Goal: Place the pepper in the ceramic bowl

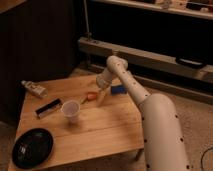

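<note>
While the pepper [90,96] lies on the counter [102,131] between the plastic cup [71,111] and the blue block [118,89], the gripper [99,94] hangs just beside it, fingers apart, holding nothing; the ceramic bowl [32,147] sits well apart at the counter's near corner.

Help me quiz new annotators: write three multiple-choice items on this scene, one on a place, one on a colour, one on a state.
1. Where is the ceramic bowl?
A. the table's near-left corner in the camera view
B. its far-right corner
C. the floor

2. What colour is the block beside the gripper?
A. green
B. blue
C. yellow

3. What state is the pepper in?
A. resting in the bowl
B. lifted high above the table
C. lying on the table

Answers:
1 A: the black bowl sits at that corner.
2 B: the block is plainly blue.
3 C: the pepper lies on the wood just beside the gripper, which is low over the table's middle; the bowl is empty.
</note>
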{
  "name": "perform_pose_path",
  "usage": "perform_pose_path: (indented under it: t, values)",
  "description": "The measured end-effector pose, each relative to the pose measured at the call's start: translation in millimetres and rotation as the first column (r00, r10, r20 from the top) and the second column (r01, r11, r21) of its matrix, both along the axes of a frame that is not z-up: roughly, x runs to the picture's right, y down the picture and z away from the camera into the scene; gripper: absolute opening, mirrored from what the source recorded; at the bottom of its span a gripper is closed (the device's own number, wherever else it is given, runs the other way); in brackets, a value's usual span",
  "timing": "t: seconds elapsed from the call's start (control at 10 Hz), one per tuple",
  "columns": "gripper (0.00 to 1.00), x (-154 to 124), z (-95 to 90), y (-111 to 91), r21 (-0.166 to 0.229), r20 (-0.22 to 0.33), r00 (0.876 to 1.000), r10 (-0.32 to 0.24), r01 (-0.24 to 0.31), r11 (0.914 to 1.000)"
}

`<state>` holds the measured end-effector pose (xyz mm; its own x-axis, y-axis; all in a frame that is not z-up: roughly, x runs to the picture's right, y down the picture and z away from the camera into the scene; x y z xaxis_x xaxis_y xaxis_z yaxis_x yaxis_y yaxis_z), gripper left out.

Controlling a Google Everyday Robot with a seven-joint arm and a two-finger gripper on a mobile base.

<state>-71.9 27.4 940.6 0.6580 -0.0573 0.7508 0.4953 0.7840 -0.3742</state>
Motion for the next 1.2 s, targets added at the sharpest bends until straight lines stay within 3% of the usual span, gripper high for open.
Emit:
perform_pose_path:
  t: [0.2,0.3,0.8,0.9,1.2]
  values:
    - [0.79,1,7.2,2,-0.007,-0.008,1.0,0.009,-0.009,0.9999]
    - [0.74,0,10.4,4,-0.012,-0.008,1.0,0.009,-0.009,0.9999]
    - [0.19,-1,20.5,13,-0.049,-0.005,1.0,-0.013,0.012,0.9987]
    - [0.14,-2,20.2,14,-0.053,-0.001,1.0,-0.022,0.021,0.9984]
    - [0.13,-4,18.4,17,-0.062,0.013,0.999,-0.045,0.045,0.9971]
